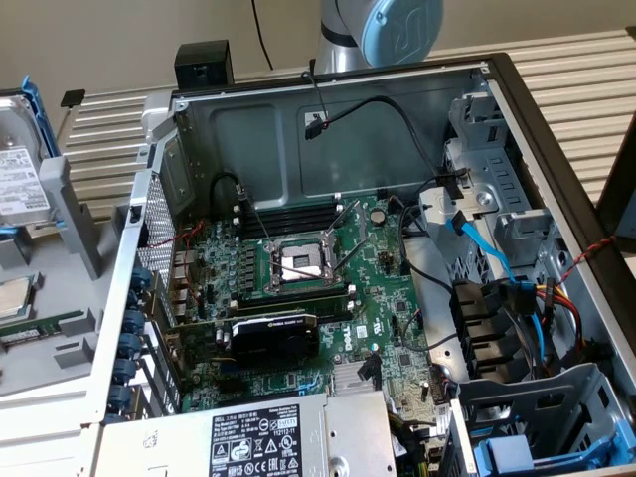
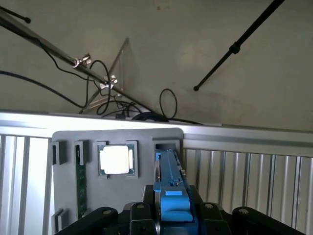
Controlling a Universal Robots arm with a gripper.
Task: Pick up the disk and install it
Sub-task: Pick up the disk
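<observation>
Black robot gripper (image 2: 171, 223) faces a grey plastic parts tray (image 2: 146, 142). The rectangular metal disk in its blue plastic carrier frame (image 2: 169, 171) stands on edge in a tray slot straight ahead, its near end reaching the gripper. Cannot tell whether the gripper is spread or pinching it. A square silver processor chip (image 2: 116, 159) sits beside the disk.

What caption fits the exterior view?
Open computer case showing its motherboard, the disk standing in a grey holder beside it.
</observation>
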